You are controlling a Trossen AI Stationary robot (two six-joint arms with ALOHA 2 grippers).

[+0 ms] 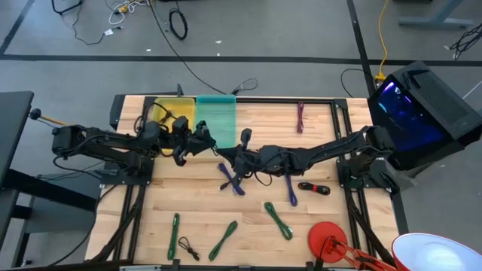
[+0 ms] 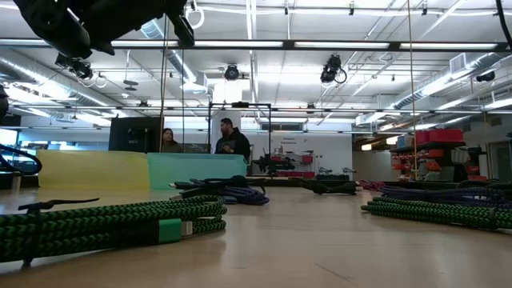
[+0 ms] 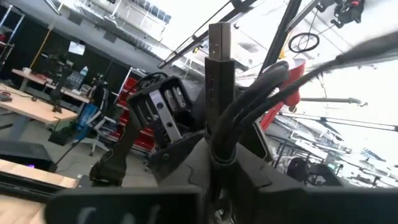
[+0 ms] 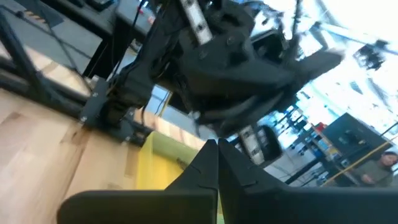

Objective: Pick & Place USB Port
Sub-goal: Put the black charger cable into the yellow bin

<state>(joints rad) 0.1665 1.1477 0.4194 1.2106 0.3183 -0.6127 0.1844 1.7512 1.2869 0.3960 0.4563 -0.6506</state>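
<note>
My left gripper (image 1: 200, 138) hovers above the table just in front of the teal bin (image 1: 216, 117) and is shut on a black USB cable (image 3: 249, 99). The cable's silver plug (image 3: 219, 38) sticks out past the fingertips. The yellow bin (image 1: 169, 113) stands beside the teal one at the far edge. My right gripper (image 1: 245, 140) is a short way to the right of the left one, facing it, with its fingers shut (image 4: 217, 163) on the same cable. In the low view the left arm (image 2: 80, 24) hangs high above the tabletop. My left gripper pinches the black USB cable between its two fingers, on the bundled cords just behind the plug's black housing (image 3: 219, 134). The plug points out beyond the fingertips, along the fingers. The cable is lifted clear of the table, and its loops (image 3: 292, 74) trail off beside the gripper.
Other coiled cables lie on the wooden table: purple ones (image 1: 230, 179) (image 1: 292, 188) (image 1: 300, 117), green ones (image 1: 175, 232) (image 1: 224, 239) (image 1: 277, 220), a black-and-red one (image 1: 314, 188) and a small black one (image 1: 188, 247). A red lamp (image 1: 328, 238) sits at the near right corner. People (image 2: 232, 138) stand beyond the table.
</note>
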